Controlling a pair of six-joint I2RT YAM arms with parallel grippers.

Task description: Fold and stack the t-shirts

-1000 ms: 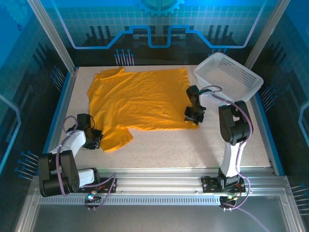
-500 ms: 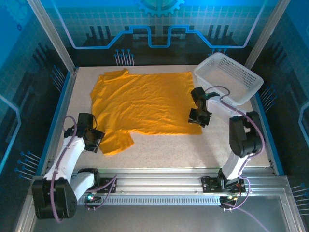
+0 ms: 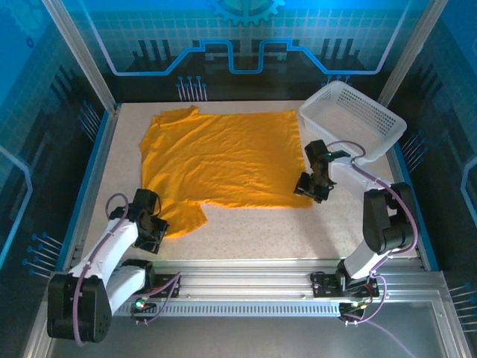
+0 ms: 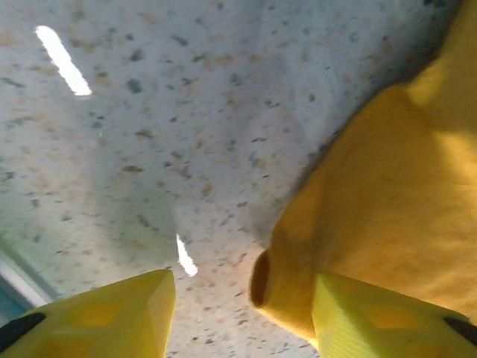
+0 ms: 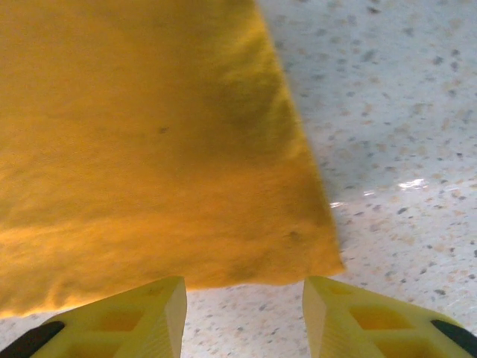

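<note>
Top cam: t-shirt (image 3: 223, 160) lies flat mid-table (image 3: 298, 224), white basket (image 3: 354, 119) far right. My left gripper (image 3: 156, 228), fingers spread, is at the near-left sleeve; wrist cam adds its curled hem (image 4: 262, 280) btwn them. Right gripper (image 5: 242, 292), also spread, straddles the near-right corner.

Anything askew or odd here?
Nothing damaged or spilled. The plain orange-yellow cloth t-shirt lies wrinkled and slightly skewed, its near sleeve hem curled over; the white plastic mesh basket sits angled at the far right corner.
</note>
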